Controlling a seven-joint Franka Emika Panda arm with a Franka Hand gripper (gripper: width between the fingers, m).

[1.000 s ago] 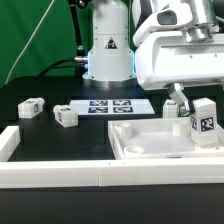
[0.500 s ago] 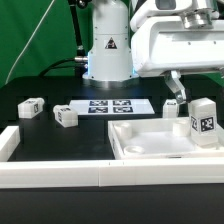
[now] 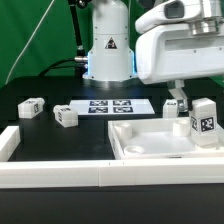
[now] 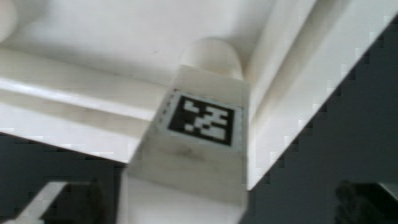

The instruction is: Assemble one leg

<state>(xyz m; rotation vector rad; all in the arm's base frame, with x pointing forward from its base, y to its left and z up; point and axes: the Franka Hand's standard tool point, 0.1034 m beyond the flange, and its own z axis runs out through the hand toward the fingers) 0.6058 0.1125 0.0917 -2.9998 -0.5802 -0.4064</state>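
A leg [image 3: 204,120], a small white block with a square tag, stands upright at the near right corner of the white tray [image 3: 140,145]. My gripper [image 3: 188,94] hangs just above and behind it. In the wrist view the leg [image 4: 201,118] runs down from the tray's corner wall [image 4: 302,90] into the space between my fingers. My gripper [image 4: 208,208] is open: the dark fingers [image 4: 50,203] stand apart from the leg on both sides. Two more legs [image 3: 30,106] [image 3: 66,116] lie on the black table at the exterior view's left.
The marker board [image 3: 108,107] lies flat in front of the arm's base [image 3: 108,55]. A low white wall [image 3: 60,172] runs along the table's front, with a side piece [image 3: 8,140] at the exterior view's left.
The gripper rose a little. The upright leg and the other parts have not moved.
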